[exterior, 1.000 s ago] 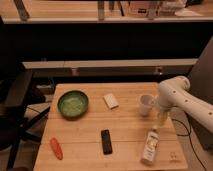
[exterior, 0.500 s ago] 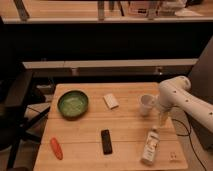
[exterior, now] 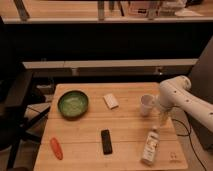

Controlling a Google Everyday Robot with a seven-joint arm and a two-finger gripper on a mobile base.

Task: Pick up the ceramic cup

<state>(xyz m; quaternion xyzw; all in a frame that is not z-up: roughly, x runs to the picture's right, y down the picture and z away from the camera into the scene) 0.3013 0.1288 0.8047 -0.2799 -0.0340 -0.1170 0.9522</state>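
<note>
The ceramic cup (exterior: 146, 104) is a small plain white cup standing upright on the right side of the wooden table (exterior: 95, 125). My gripper (exterior: 161, 116) hangs from the white arm at the table's right edge, just right of the cup and a little nearer to the front. The arm's white elbow (exterior: 172, 92) sits above it. A clear plastic bottle (exterior: 149, 146) lies in front of the gripper.
A green bowl (exterior: 73, 104) stands at the left back. A small white block (exterior: 111, 101) lies mid-back, a black remote-like bar (exterior: 106, 141) mid-front, an orange carrot-like thing (exterior: 56, 148) at the front left. A dark chair (exterior: 15, 115) stands left of the table.
</note>
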